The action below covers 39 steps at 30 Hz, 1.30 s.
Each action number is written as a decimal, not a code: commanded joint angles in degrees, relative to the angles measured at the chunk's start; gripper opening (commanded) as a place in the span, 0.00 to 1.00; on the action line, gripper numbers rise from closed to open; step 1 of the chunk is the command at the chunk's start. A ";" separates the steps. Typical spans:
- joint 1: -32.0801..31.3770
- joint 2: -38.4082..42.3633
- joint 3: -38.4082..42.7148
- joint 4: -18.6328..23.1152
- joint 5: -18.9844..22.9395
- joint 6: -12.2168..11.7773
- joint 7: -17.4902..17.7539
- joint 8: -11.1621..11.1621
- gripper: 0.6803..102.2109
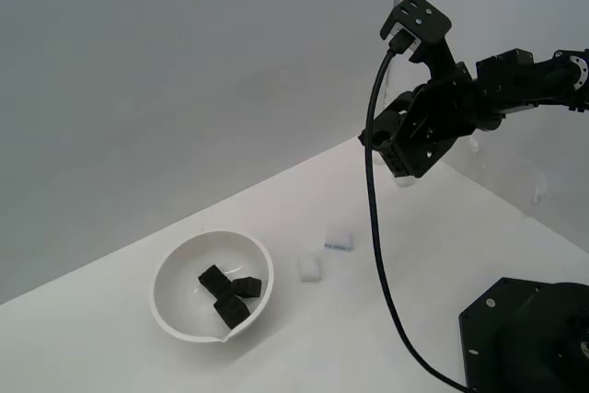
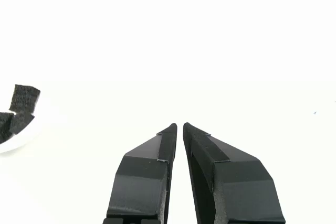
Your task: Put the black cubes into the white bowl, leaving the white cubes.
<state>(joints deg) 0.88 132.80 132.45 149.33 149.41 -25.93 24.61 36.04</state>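
Observation:
Three black cubes [image 1: 227, 289] lie together inside the white bowl [image 1: 175, 278], which sits on the table toward the exterior view's left. The wrist view catches the black cubes [image 2: 20, 109] and a piece of the bowl's rim [image 2: 23, 138] at its edge. Two white cubes rest on the table to the bowl's right: a plain one [image 1: 311, 268] and one with a bluish mark [image 1: 338, 242]. My gripper [image 2: 179, 126] is raised well above the table at the exterior view's upper right, far from the bowl. Its fingers [image 2: 157, 153] are shut with nothing between them.
The arm's black base [image 1: 525, 338] occupies the exterior view's lower right corner. A black cable [image 1: 379, 255] hangs from the wrist down to the base. A pale wall rises behind the table.

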 commanded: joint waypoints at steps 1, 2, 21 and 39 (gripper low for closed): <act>0.88 2.37 2.64 0.97 0.88 -0.26 -0.26 0.53 0.02; 0.88 3.34 3.60 1.49 1.41 -0.35 -0.44 0.53 0.02; 0.62 24.43 24.87 8.61 8.70 1.49 -0.70 0.44 0.02; -0.35 41.22 41.84 12.13 12.13 2.29 -1.58 0.53 0.03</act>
<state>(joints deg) 0.44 173.50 173.41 161.63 161.63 -23.03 22.68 36.04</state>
